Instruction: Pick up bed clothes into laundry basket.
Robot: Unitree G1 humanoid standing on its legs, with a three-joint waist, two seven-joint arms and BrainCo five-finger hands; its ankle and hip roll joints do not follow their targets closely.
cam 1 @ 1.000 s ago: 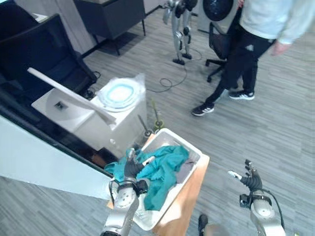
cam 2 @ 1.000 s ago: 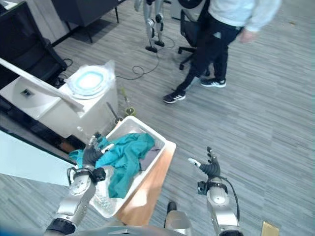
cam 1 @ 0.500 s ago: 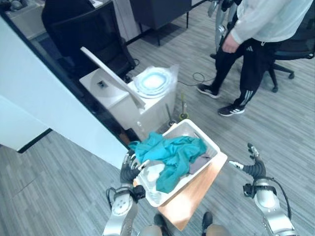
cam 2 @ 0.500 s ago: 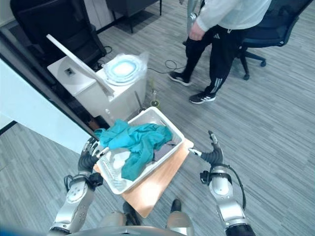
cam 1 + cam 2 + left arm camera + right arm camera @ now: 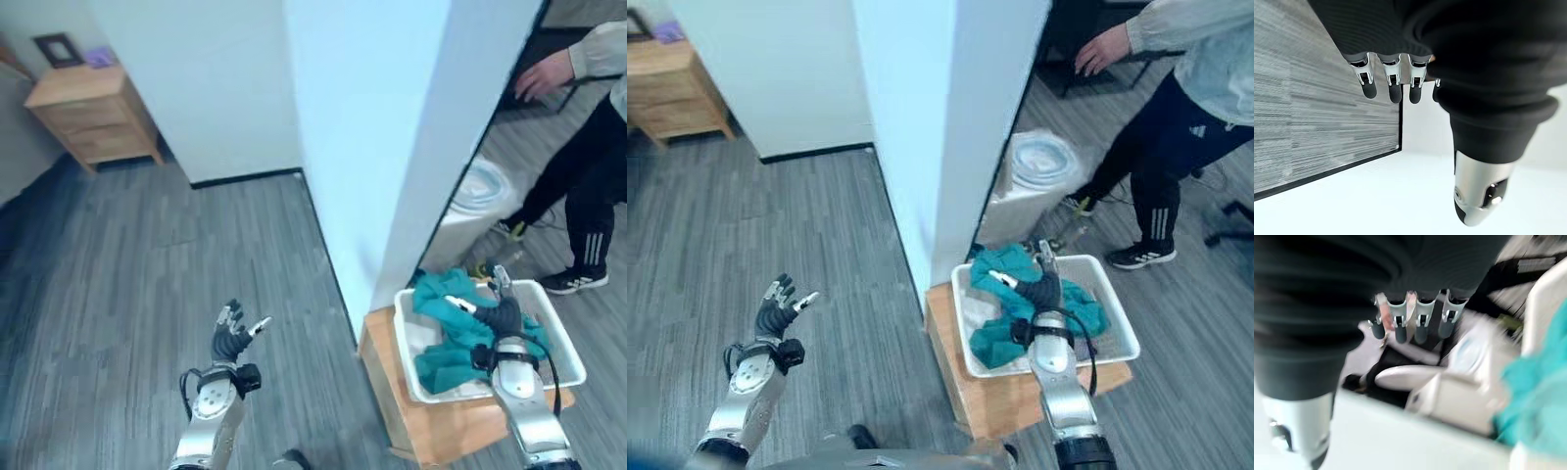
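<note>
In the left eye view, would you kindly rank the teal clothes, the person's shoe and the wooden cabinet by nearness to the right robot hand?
1. Teal clothes, in the basket, directly beneath the right robot hand.
2. Person's shoe, on the floor beyond the basket.
3. Wooden cabinet, far corner on the left.

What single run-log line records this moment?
left robot hand: open, over floor | right robot hand: open, above teal clothes | white basket: on wooden stand

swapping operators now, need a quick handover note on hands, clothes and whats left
Left hand: open, empty, raised over the floor, away from the basket.
Right hand: open, empty, above the basket.
Teal clothes: piled in the white basket, partly draped over its far rim; basket sits on a wooden stand beside the wall.
A person stands just beyond.
Left: tuck in the draped cloth.
</note>
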